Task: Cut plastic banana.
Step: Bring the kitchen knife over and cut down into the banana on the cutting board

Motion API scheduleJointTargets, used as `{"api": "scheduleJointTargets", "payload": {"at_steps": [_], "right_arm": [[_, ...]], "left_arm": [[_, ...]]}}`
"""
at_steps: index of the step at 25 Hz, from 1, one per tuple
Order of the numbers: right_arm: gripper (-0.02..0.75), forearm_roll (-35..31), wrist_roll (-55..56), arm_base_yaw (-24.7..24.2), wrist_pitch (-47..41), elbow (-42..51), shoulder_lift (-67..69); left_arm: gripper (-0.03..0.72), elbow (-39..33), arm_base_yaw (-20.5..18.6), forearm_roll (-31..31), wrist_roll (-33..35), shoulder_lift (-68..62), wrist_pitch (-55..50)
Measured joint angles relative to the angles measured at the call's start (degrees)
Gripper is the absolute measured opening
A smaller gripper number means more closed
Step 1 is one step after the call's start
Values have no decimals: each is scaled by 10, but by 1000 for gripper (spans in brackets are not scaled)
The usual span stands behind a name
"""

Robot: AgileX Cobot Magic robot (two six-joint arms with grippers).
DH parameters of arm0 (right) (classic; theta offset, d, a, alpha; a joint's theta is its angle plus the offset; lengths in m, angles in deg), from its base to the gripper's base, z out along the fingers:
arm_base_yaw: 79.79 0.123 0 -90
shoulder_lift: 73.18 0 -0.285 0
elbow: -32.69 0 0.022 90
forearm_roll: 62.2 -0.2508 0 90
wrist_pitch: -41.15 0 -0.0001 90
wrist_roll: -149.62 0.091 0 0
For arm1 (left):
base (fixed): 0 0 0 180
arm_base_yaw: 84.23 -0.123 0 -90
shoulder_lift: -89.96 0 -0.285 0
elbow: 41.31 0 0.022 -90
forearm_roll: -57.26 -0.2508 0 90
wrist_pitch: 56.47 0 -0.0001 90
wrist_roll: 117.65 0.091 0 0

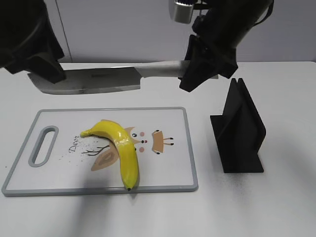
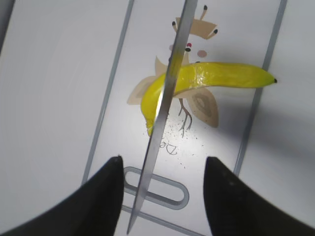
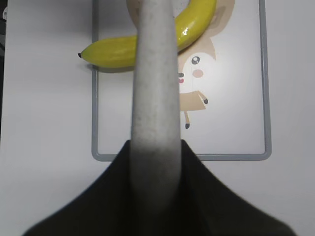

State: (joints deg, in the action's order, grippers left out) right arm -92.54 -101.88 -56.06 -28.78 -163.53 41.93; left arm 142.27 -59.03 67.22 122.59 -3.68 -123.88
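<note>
The right gripper point(image 1: 197, 71) clenches the knife point(image 1: 98, 81) above the board point(image 1: 168, 168); blade crosses the banana point(image 1: 123, 148) below. The left gripper point(image 2: 162, 196) is spread, holding nothing.

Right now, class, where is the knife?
In the exterior view the knife hangs level above the cutting board, its handle in the right gripper, clear of the banana.

Banana on the board, knife held above, stand to the right.
On the bench point(image 1: 291, 207), the banana point(image 1: 121, 148) lies on the cutting board point(image 1: 170, 170); the knife point(image 1: 89, 80) hangs above the board's far edge; the stand point(image 1: 239, 131) sits right of the board.
</note>
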Motion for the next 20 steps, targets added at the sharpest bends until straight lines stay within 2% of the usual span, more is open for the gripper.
{"api": "scheduleJointTargets", "payload": {"at_steps": [5, 8, 12, 17, 20], "right_arm": [[190, -14, -20, 0, 0, -2, 12], [190, -16, -22, 0, 0, -2, 12], [190, -16, -22, 0, 0, -2, 12], [190, -15, -23, -1, 4, -2, 12], [190, -12, -30, -1, 6, -2, 12]], "left_arm": [[500, 0, 0, -6, 2, -43, 8], [452, 0, 0, -6, 5, -55, 15], [307, 0, 0, -7, 5, -65, 15], [33, 0, 0, -11, 7, -77, 12], [2, 0, 2, -12, 13, -79, 8]]}}
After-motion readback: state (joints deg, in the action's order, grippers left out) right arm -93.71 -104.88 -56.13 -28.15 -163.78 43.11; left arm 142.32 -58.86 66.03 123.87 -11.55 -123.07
